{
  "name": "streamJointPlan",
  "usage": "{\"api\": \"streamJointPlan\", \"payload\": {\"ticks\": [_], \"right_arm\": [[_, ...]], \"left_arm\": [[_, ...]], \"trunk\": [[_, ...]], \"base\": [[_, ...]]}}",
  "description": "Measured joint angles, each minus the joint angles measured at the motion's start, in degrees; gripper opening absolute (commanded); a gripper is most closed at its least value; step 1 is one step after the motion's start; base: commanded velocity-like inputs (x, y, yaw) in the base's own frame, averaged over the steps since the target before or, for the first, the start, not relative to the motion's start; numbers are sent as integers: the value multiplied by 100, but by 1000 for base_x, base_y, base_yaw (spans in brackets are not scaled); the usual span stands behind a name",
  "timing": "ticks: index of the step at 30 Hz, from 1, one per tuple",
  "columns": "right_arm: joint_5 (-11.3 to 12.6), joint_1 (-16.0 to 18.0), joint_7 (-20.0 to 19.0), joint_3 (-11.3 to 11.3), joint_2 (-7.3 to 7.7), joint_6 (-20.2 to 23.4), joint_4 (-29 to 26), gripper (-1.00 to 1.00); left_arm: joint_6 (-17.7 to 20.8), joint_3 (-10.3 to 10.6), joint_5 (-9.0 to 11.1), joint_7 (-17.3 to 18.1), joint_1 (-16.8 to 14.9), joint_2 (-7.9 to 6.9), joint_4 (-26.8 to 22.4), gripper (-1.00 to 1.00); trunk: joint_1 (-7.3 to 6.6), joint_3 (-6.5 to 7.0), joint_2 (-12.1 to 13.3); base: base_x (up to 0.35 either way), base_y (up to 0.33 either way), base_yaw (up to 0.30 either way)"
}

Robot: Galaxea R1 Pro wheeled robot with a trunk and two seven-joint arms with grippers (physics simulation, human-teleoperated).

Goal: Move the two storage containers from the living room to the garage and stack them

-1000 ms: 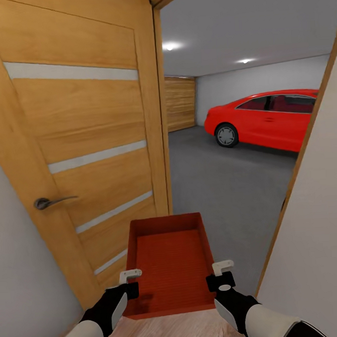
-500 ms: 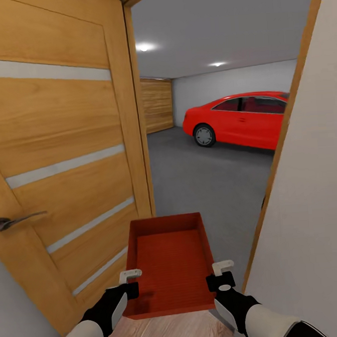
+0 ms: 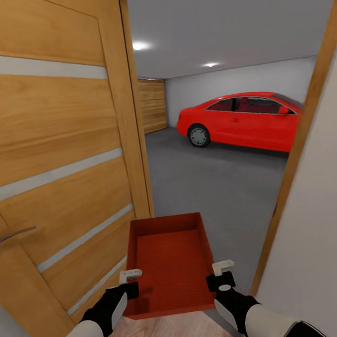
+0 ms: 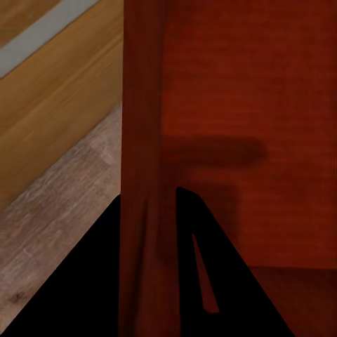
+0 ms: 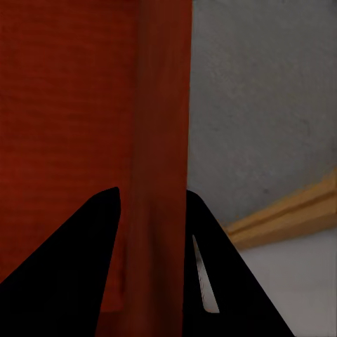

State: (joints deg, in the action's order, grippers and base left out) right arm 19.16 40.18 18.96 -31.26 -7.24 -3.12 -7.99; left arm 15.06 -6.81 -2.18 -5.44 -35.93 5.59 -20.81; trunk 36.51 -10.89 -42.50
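An orange-red ribbed storage container hangs level in front of me in the head view, held between both arms. My left gripper is shut on its left wall and my right gripper is shut on its right wall; each wall sits between the dark fingers in the wrist views. The bin is empty. It hangs over the threshold where the light wood-plank floor meets the dark grey concrete floor of the garage ahead.
An open honey-coloured door with a lever handle stands close on my left. The wooden door frame and a pale wall crowd the right. Inside the garage a red car is parked at the right and a wooden plank door is at the back.
The whole head view has shifted: the door slid further left and the car now shows more fully, so the camera moved toward the garage. Both grippers keep the same hold on the container.
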Motion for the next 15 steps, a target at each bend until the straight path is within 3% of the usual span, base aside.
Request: {"api": "streamJointPlan", "payload": {"ticks": [7,15], "right_arm": [[0,0,0,0,0,0,0,-100],[-4,-1,2,2,1,3,-2,-100]], "left_arm": [[0,0,0,0,0,0,0,-100],[-2,0,1,0,-1,1,3,-100]], "trunk": [[0,0,0],[0,0,0]], "base": [[214,194,-7],[213,187,-208]]}}
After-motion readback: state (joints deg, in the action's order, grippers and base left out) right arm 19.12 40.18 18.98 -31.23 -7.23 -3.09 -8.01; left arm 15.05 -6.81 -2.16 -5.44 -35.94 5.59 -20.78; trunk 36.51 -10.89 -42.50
